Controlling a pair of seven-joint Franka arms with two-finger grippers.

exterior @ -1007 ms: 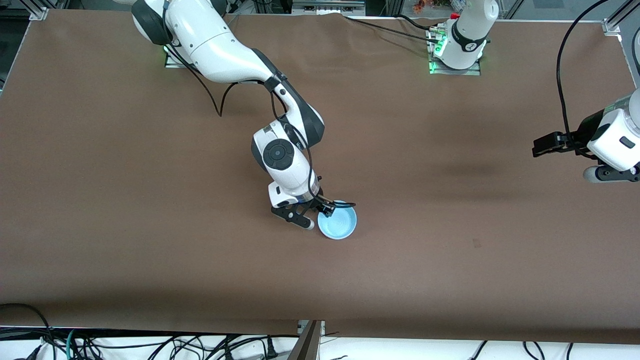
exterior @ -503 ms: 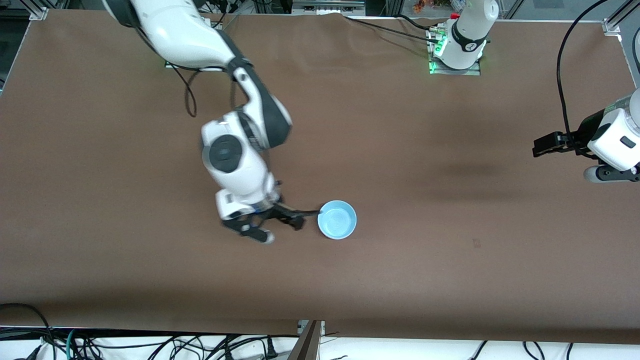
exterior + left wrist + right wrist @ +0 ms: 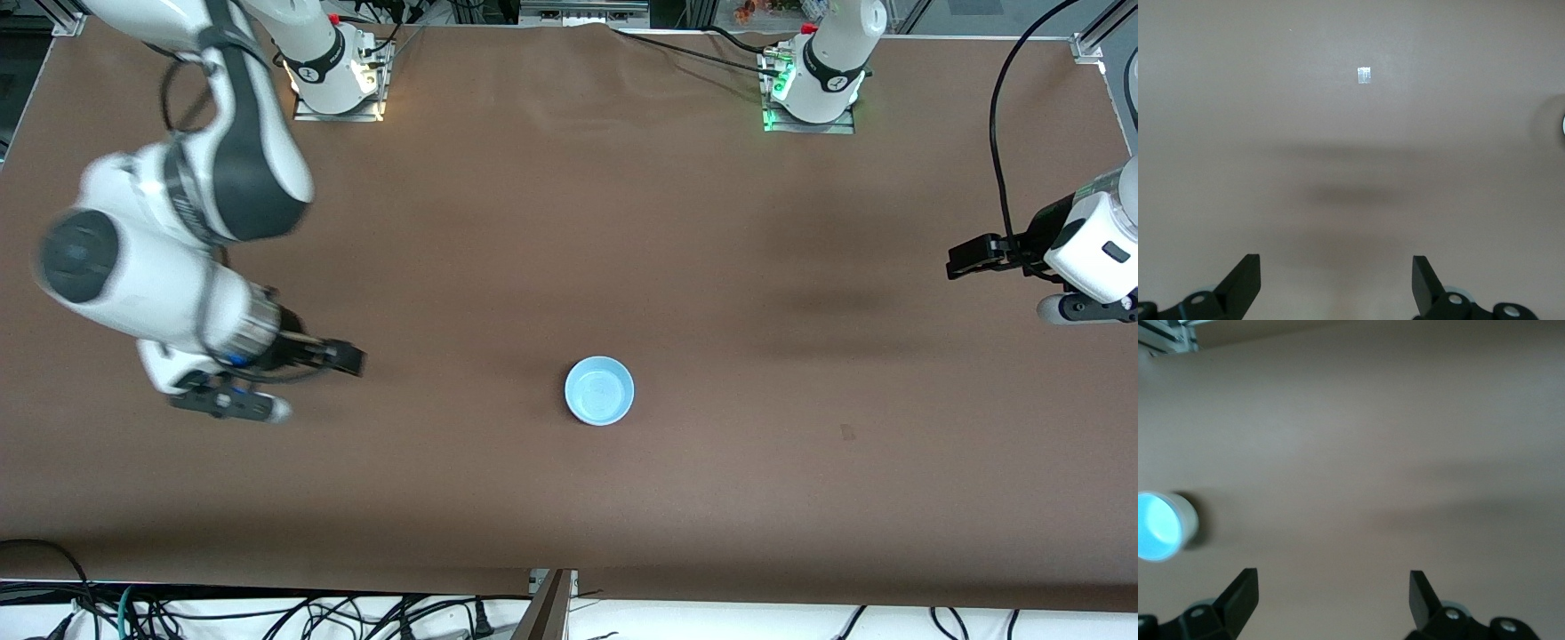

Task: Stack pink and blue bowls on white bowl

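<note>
A light blue bowl (image 3: 600, 390) sits upright at the middle of the brown table. In the right wrist view the blue bowl (image 3: 1157, 525) has a white outer wall (image 3: 1189, 518) round it, like a white bowl under it. No pink bowl shows in any view. My right gripper (image 3: 307, 382) is open and empty, high over the table toward the right arm's end, well apart from the bowl; it also shows in the right wrist view (image 3: 1331, 588). My left gripper (image 3: 997, 286) is open and empty and waits at the left arm's end; it also shows in the left wrist view (image 3: 1336, 270).
A small pale tape mark (image 3: 847, 433) lies on the table between the bowl and the left arm's end; it also shows in the left wrist view (image 3: 1364, 75). Cables hang along the table's front edge (image 3: 569, 591).
My right gripper has left the blue bowl's rim and swung far toward the right arm's end of the table, open and empty. The bowl has stayed put. The left arm has not moved.
</note>
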